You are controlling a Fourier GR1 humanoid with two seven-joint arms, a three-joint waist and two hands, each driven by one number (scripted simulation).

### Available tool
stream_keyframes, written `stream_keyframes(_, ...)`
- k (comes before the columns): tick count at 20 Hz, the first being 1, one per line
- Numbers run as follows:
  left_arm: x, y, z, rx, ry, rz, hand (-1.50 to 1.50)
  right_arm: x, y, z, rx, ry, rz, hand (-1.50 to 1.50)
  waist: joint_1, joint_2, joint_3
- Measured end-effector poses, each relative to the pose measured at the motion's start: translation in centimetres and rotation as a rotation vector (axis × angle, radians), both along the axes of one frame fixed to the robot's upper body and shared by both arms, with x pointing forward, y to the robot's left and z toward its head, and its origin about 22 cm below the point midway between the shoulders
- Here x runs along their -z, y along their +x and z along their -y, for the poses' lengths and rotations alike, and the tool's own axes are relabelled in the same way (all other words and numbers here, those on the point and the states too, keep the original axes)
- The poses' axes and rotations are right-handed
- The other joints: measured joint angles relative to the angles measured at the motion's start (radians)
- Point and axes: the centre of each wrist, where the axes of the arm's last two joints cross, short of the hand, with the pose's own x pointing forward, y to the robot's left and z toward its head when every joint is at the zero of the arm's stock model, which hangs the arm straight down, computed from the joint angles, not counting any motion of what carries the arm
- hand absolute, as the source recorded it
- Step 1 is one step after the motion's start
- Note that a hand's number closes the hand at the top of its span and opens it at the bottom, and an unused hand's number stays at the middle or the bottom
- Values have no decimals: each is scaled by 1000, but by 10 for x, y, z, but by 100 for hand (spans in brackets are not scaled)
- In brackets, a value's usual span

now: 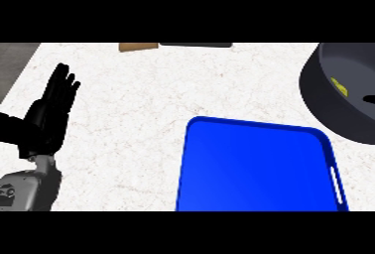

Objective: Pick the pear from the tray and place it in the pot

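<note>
yellow pear (pixel 339 85) in pot (pixel 322 94), left hand (pixel 51 109) well apart

Blue tray (pixel 256 168) beside dark pot (pixel 330 99), yellow bit (pixel 338 84) inside; left robot hand (pixel 55 106) open.

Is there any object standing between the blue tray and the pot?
Nothing visible does. The blue tray lies directly beside the dark pot, with only bare counter between. A small yellow-green bit shows inside the pot.

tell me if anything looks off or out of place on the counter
Nothing is spilled or damaged. The blue tray lies flat but holds nothing, and a small yellow-green bit shows inside the dark pot at the right edge, possibly the pear. The left hand rests open at the left. The right hand is mostly out of view, with a black fingertip showing over the pot.
</note>
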Motion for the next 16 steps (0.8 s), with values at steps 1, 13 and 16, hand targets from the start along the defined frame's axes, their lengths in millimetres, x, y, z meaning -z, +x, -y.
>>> stream_keyframes(1,-2,1,2,-3,2,3,0,-2,-4,6,4,23,3,-150,-2,0,0)
stream_keyframes(13,-7,2,0,2,3,2,0,-26,-65,74,29,119,12,-150,-1,5,3)
stream_keyframes(16,-9,4,-1,3,0,3,0,-28,-76,82,39,104,-3,-150,-1,6,4)
